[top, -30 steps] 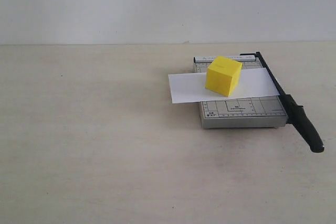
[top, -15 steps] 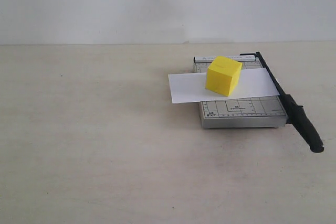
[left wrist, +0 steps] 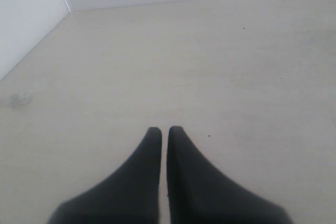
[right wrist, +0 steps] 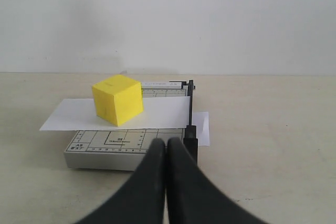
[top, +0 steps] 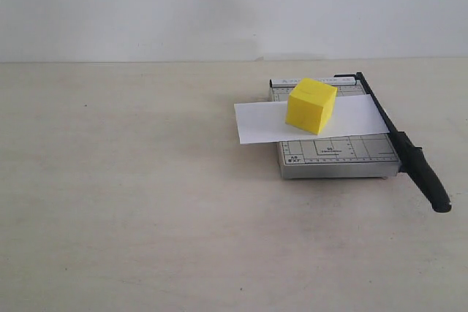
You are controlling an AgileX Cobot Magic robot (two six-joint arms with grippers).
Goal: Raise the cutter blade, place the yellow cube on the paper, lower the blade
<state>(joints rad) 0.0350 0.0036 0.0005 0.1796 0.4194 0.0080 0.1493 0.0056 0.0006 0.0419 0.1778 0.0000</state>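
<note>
Two hands show only in the wrist views. The left hand [left wrist: 164, 129] has its fingers together above bare tabletop [left wrist: 236, 77]. The right hand [right wrist: 167, 142] is also pressed together, holding nothing, and in its own view it hides the handle end of the cutter blade [top: 426, 179]. The print on the grey board [top: 336, 157] is too small to read surely. The yellow cube [top: 311, 105] stands on the paper [top: 355, 118], which lies across the board and passes under the lowered blade.
</note>
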